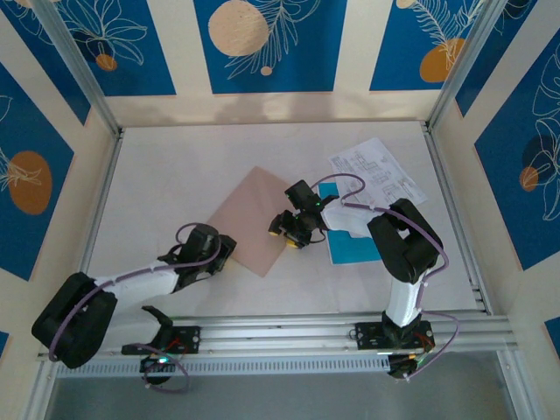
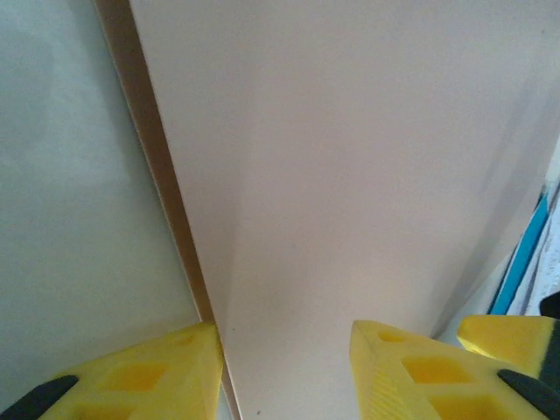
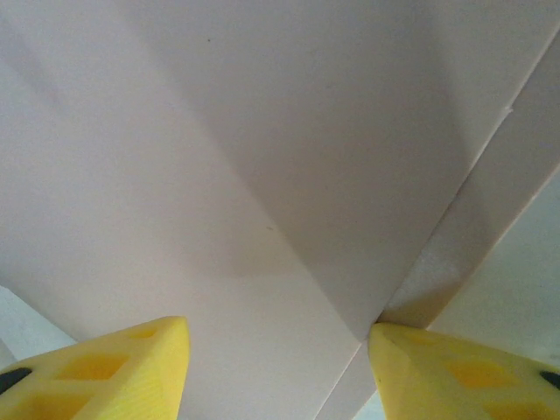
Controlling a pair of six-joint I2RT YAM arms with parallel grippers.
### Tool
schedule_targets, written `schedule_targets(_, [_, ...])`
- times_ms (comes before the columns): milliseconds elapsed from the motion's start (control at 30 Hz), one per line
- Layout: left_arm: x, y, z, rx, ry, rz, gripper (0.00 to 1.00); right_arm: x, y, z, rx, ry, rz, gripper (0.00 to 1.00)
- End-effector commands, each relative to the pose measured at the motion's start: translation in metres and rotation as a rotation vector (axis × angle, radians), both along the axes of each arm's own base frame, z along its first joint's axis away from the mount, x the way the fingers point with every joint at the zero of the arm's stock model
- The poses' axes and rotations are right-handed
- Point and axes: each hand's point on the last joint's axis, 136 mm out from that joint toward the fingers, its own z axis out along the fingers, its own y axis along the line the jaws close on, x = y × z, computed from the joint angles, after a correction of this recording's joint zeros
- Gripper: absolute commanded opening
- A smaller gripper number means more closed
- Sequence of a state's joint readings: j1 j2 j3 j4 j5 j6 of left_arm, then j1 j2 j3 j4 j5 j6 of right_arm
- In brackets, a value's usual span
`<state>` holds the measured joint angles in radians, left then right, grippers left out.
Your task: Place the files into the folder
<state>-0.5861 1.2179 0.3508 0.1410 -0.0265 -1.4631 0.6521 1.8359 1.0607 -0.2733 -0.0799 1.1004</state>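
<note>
— Left hand (image 2: 284,332)?
— Fingers apart, clamping nothing, astride the folder (image 1: 258,214) at its near-left edge; arm stretched low.
— Right hand (image 3: 278,328)?
— Also released, at its right corner, elbow raised above the cyan sheet (image 1: 354,247).
— Folder?
— Mid-desk (image 1: 175,175), turned diamond-wise, corners far and near; long axis unclear.

Pinkish-tan plain folder (image 1: 262,219), cyan sheet (image 1: 350,249), white files (image 1: 376,171) printed with black line diagrams, yellow fingers (image 2: 131,376), white table (image 1: 175,184), blue walls (image 1: 306,70) with cream leaves, orange circles
</note>
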Motion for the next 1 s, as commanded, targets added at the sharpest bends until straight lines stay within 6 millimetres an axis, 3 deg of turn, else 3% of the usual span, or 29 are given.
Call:
schedule_targets(0, [0.008, -0.002, 0.005, -0.008, -0.018, -0.003, 0.42, -0.016, -0.022, -0.037, -0.114, 0.085, -0.002, 0.59])
schedule_targets(700, [0.012, -0.012, 0.006, -0.075, -0.086, -0.019, 0.35, -0.012, -0.020, -0.038, -0.083, 0.091, 0.007, 0.59])
schedule_targets(967, [0.022, -0.030, 0.013, -0.154, -0.162, -0.048, 0.28, -0.012, -0.017, -0.043, -0.041, 0.113, 0.013, 0.59])
